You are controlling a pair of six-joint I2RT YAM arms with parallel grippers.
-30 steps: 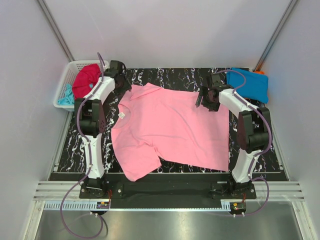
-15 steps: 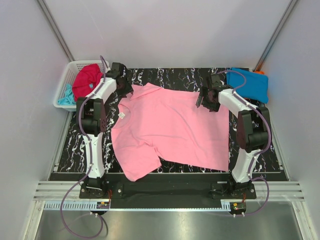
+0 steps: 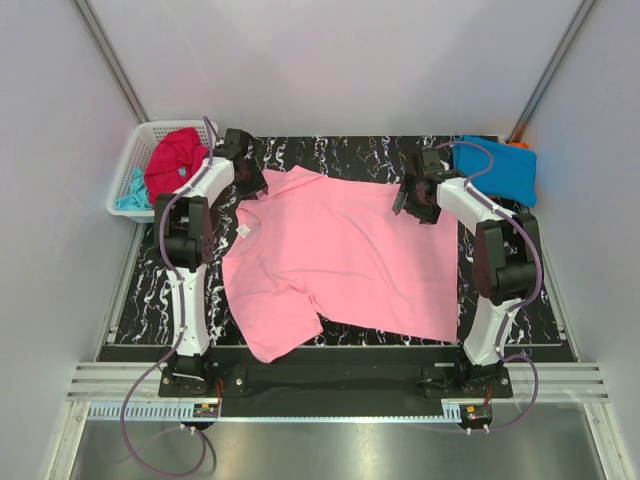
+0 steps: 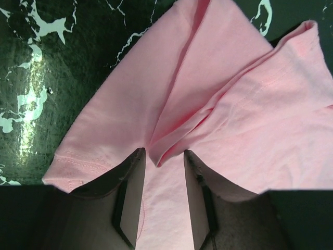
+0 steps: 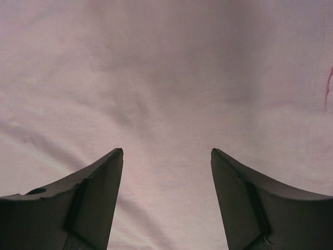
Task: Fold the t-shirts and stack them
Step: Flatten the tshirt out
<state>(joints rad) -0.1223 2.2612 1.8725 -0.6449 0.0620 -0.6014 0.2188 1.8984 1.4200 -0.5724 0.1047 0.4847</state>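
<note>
A light pink t-shirt [image 3: 340, 255] lies spread flat on the black marble table [image 3: 150, 290]. My left gripper [image 3: 250, 180] is at the shirt's far left sleeve. In the left wrist view the gripper [image 4: 163, 151] is open, with a raised fold of the pink sleeve [image 4: 208, 104] between its fingertips. My right gripper [image 3: 412, 200] is over the shirt's far right corner. In the right wrist view it [image 5: 166, 150] is wide open just above the flat pink cloth [image 5: 166, 78]. A folded bright blue shirt [image 3: 497, 170] lies at the far right on an orange one [image 3: 517, 146].
A white lattice basket [image 3: 138, 140] stands off the table's far left corner. It holds a crimson red shirt [image 3: 172, 160] and a pale aqua one [image 3: 130, 192]. Grey walls close in both sides. A metal rail runs along the near edge.
My left gripper has shifted slightly to the right and nearer, onto the sleeve. The right gripper has hardly moved. The shirt has hardly moved.
</note>
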